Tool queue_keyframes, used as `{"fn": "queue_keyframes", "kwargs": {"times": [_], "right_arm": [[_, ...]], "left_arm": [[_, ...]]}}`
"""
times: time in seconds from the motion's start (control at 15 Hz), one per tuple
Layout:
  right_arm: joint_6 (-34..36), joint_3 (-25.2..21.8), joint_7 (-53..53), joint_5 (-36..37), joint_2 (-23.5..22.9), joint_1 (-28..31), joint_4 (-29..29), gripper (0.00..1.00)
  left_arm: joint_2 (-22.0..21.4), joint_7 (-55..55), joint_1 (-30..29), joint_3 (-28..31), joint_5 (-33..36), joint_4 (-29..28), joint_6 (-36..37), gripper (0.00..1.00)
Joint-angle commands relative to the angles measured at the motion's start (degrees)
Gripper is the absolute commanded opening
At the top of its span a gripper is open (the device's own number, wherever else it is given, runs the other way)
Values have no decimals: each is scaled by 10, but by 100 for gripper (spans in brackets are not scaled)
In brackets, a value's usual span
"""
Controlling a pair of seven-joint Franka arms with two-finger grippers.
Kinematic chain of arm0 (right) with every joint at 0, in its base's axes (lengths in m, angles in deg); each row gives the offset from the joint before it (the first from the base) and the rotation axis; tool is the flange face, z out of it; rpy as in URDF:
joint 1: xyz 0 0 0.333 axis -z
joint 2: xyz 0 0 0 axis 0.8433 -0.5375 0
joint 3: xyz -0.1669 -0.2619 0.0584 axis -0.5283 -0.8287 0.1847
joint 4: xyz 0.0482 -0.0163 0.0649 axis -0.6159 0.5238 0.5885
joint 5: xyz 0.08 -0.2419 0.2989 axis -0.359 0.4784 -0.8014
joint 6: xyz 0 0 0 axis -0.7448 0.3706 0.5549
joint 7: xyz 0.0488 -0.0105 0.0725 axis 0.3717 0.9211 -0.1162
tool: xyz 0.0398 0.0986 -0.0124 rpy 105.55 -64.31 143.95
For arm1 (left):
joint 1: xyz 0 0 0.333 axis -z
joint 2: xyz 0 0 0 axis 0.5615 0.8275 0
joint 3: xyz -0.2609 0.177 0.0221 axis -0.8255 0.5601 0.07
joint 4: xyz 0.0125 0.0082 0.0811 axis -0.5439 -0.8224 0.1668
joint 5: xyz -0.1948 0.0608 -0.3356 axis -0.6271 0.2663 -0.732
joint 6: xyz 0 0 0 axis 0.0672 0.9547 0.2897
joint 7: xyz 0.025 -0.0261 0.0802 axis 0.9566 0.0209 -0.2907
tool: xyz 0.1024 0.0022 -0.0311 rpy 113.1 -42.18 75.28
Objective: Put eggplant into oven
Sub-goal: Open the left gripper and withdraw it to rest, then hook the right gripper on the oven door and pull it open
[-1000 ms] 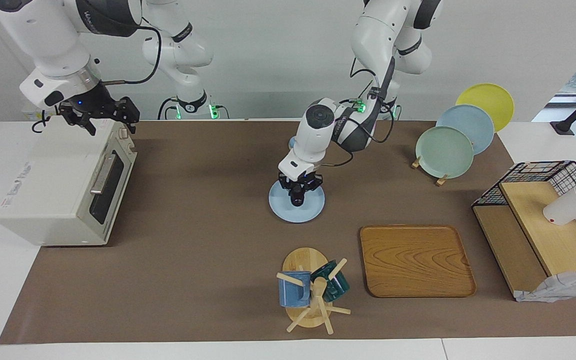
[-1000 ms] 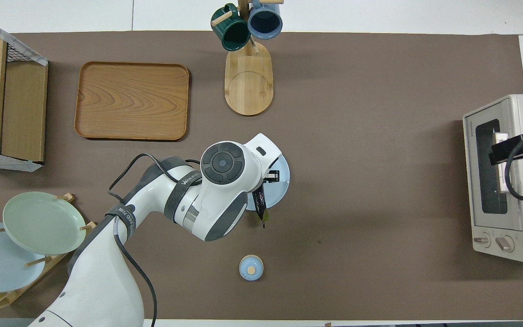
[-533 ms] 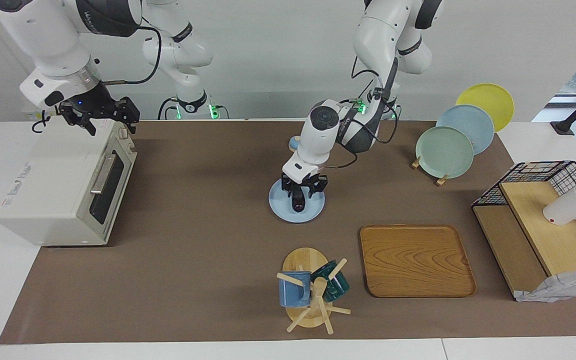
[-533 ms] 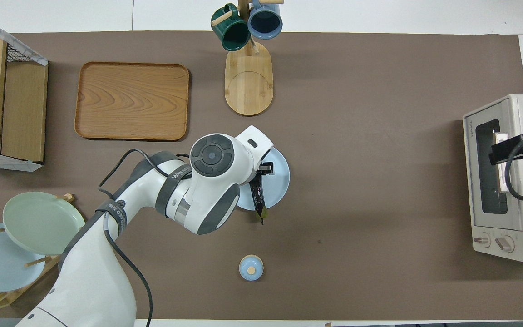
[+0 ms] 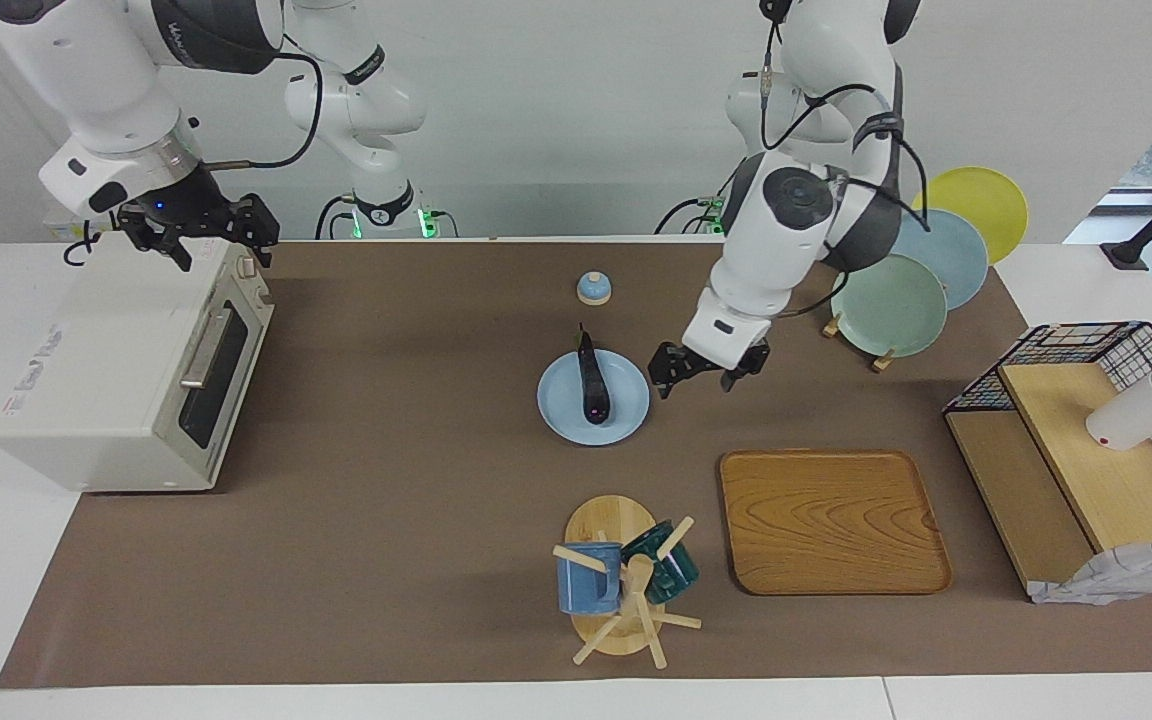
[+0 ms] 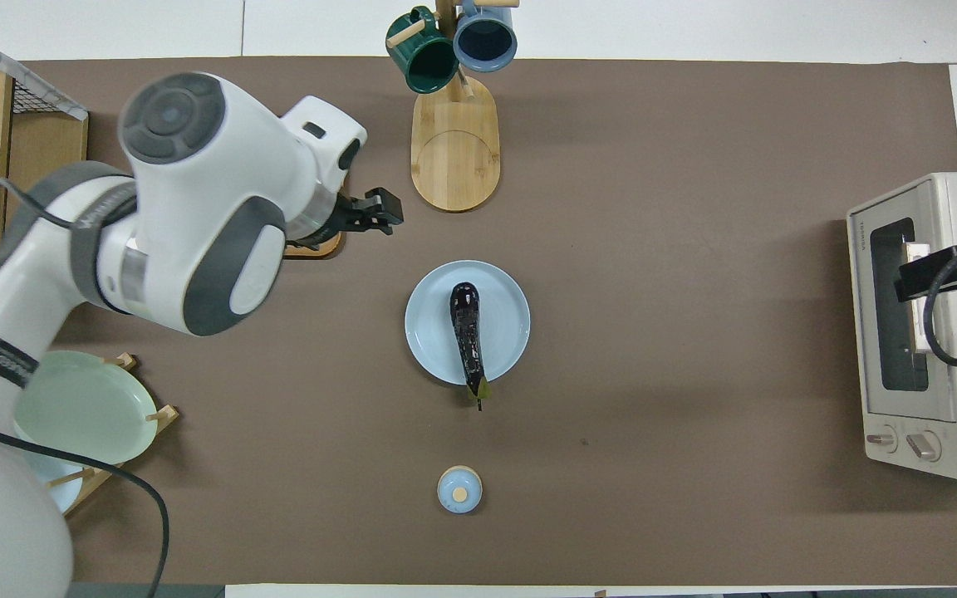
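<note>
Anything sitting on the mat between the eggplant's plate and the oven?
No. In both views the stretch of brown mat between the blue plate holding the eggplant and the oven is bare.

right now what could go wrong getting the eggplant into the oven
1. The slender glossy dark purple eggplant lies on the round blue plate with its stem past the rim; it could roll or slip in a grasp.
2. The boxy cream-white toaster oven has its dark glass door shut, so it must be opened first.
3. The left gripper hangs beside the plate, holding nothing.
</note>
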Motion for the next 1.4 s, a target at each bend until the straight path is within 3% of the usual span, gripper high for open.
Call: {"fn": "queue_keyframes", "kwargs": {"times": [0.0, 0.4, 0.67, 0.73, 0.8, 0.87, 0.93, 1.13, 1.27, 1.33], "right_arm": [[-7, 3, 6, -17, 8, 6, 10, 100], [-7, 3, 6, -17, 8, 6, 10, 100], [-11, 3, -1, -18, 9, 16, 13, 100], [-26, 3, -2, -19, 10, 15, 19, 80], [-46, 3, -2, -19, 10, 14, 21, 43], [-62, 2, -3, -19, 10, 15, 27, 13], [-81, 3, -6, -19, 12, 17, 36, 0], [-168, 0, -48, -9, 32, 26, 110, 0], [-233, 0, -45, 5, 36, 31, 171, 0], [-242, 0, -45, 19, 30, 33, 173, 0]], "left_arm": [[-25, 42, -46, -2, 0, 16, 51, 100], [-99, 253, -174, -2, 2, 11, 174, 100], [-137, 265, -182, -3, 31, -19, 196, 100], [-148, 263, -176, -2, 34, -35, 196, 100], [-158, 260, -169, -2, 36, -45, 197, 100], [-169, 255, -167, -3, 36, -52, 200, 100], [-177, 253, -167, -3, 36, -59, 206, 100], [-205, 252, -165, -3, 36, -101, 206, 100], [-206, 255, -162, -3, 36, -102, 202, 100], [-203, 256, -160, -3, 36, -96, 198, 100]]}}
